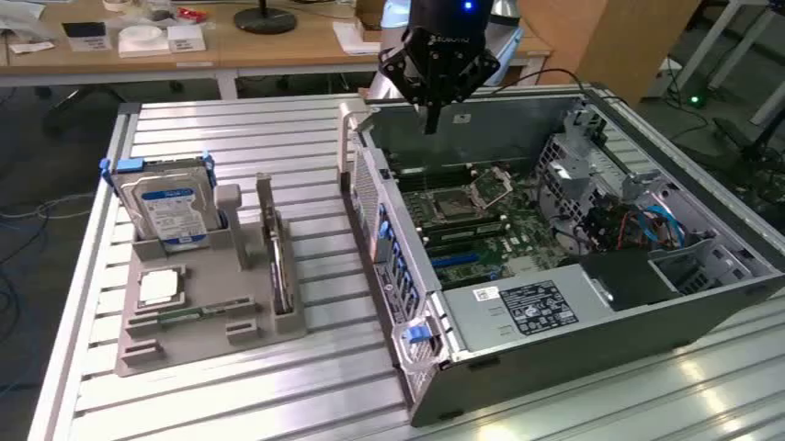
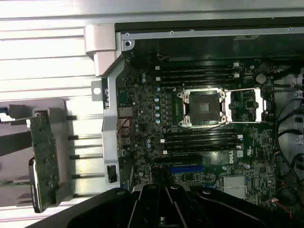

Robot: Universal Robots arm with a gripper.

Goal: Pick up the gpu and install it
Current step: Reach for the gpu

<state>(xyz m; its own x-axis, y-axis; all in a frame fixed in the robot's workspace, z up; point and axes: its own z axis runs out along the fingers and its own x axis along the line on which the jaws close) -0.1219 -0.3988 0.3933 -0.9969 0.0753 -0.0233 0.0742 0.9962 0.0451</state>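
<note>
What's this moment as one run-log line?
black pincer: shut, empty, above open grey computer case | thin green gpu circuit card: upright in grey holder

gripper (image 1: 431, 124): hangs over the far end of the open computer case, fingers together in one thin tip
gpu (image 1: 281, 266): stands on its edge in the grey holder, well apart from the gripper
computer case (image 1: 589, 367): lies open on the table (image 1: 245, 138), on the exterior view's right
grey holder (image 1: 202, 317): just beside the case
hard drive (image 1: 172, 207): stands up in the holder
small chip (image 1: 160, 287): lies flat near the hard drive

Open case (image 1: 589, 354) leaves the motherboard (image 1: 479, 220) clear from above — its side wall (image 1: 381, 211) fences off the tray (image 1: 209, 276)
</note>
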